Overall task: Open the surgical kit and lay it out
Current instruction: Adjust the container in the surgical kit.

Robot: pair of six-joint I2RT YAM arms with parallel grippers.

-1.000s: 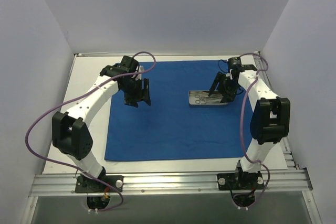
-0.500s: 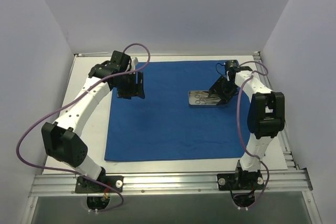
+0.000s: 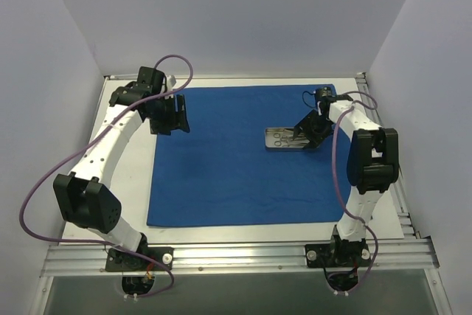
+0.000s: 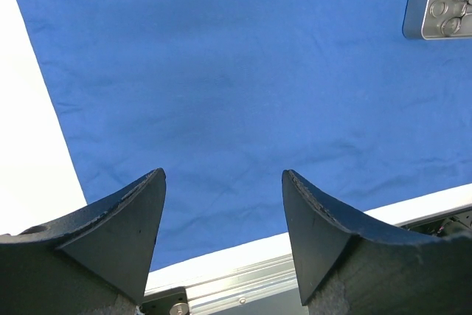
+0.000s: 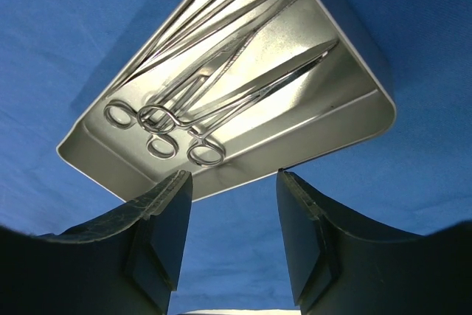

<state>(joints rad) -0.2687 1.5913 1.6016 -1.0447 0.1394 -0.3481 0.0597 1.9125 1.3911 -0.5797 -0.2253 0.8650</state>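
Cloth spread flat over most of table, bare strip along table's left edge. Tray sits on cloth, toward its far-right corner. Forceps lie in tray, ring handles bunched at tray's left end, shafts running along its length. Right gripper tilted over tray, fingers moderately apart, nothing between them, tray rim just beyond tips. Left gripper hovers above cloth near its far-left corner, fingers wide, empty.

The flat blue cloth leaves open passage across the surface; only the walled metal tray, right of centre, obstructs.
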